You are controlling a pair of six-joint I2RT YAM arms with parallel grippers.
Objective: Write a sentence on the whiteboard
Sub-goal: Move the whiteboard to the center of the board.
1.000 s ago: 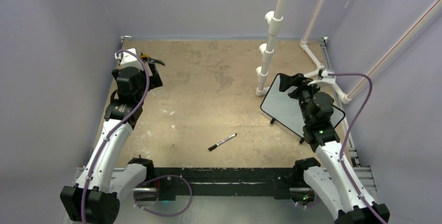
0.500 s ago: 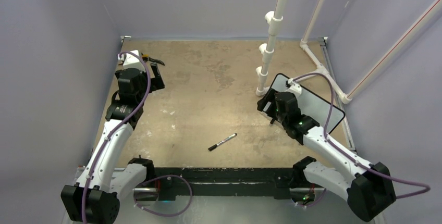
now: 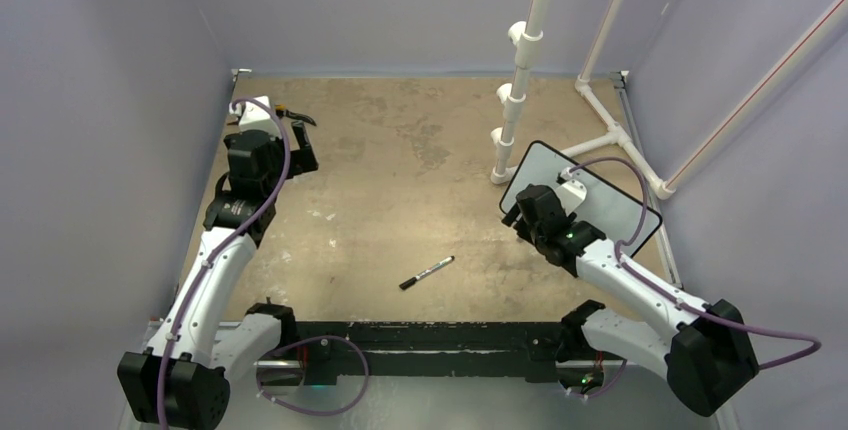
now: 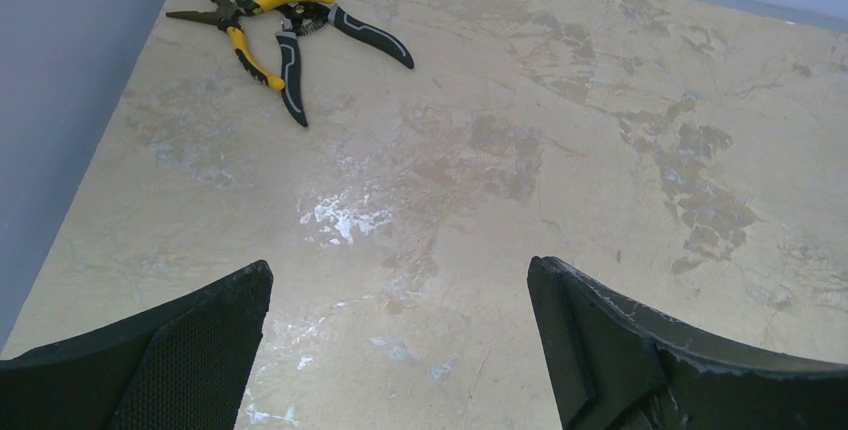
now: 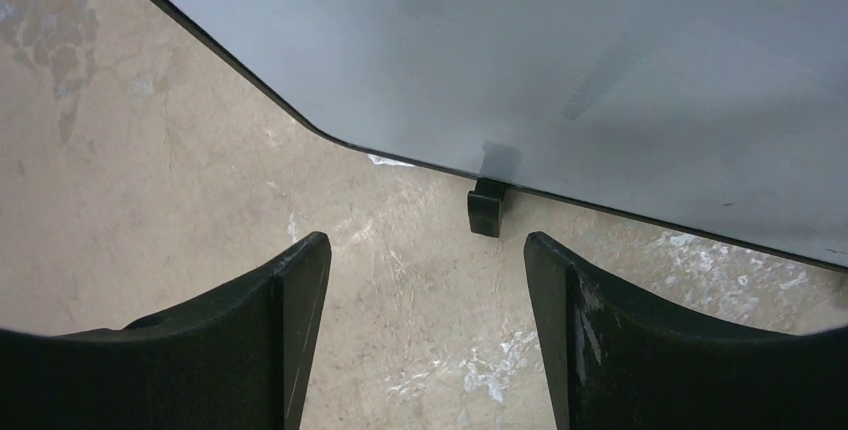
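Whiteboard [image 3: 600,195] on mottled tan tabletop [image 3: 390,205], lavender walls [image 3: 400,5]

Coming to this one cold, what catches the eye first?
The whiteboard sits at the right of the table, no writing visible, with the right gripper open at its near-left edge. A black marker lies loose mid-table; yellow-handled pliers lie far left, beyond the open left gripper.

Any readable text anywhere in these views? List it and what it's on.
No readable text.
whiteboard: blank, no writing in either view.
marker: any barrel print is too small to read.
pliers: no legible marking.
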